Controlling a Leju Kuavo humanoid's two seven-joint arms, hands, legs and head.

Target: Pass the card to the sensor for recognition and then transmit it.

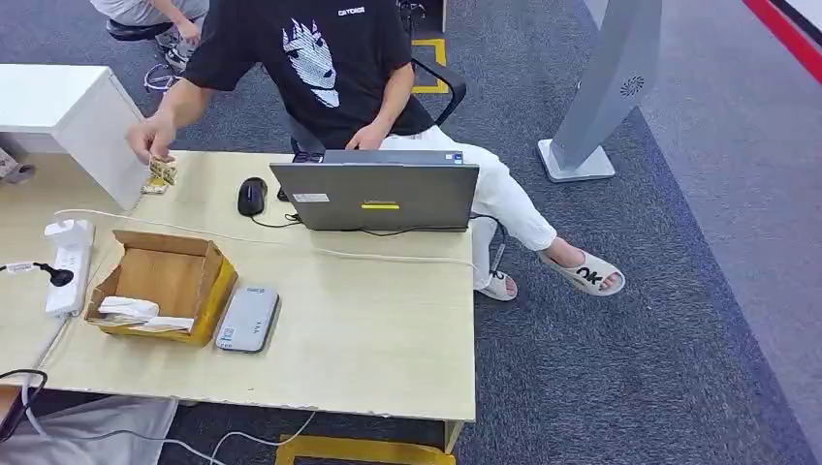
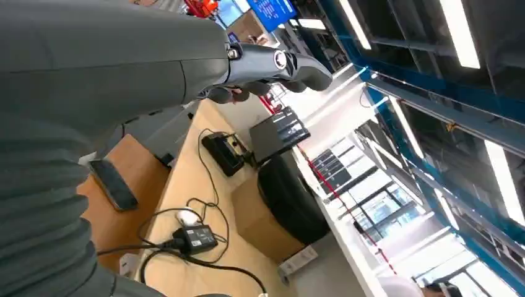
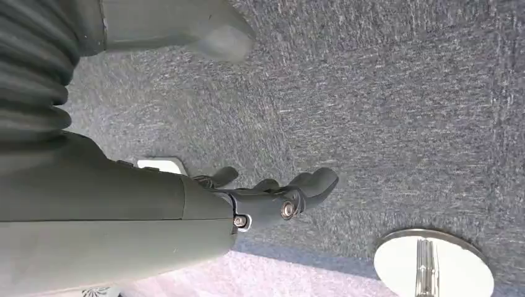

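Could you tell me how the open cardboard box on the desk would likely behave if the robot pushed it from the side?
The open brown cardboard box probably slides easily: it looks nearly empty, holding only some white paper, and sits on a smooth light wooden desk. Its raised flaps would likely flex. It might nudge the flat grey device beside it.

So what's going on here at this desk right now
A seated person reaches to the far left corner of the desk, their hand on a small stack of cards. The grey sensor lies untouched beside an open cardboard box, with a laptop and a mouse behind. The robot's left hand and right hand hold nothing, so the card pass hasn't started.
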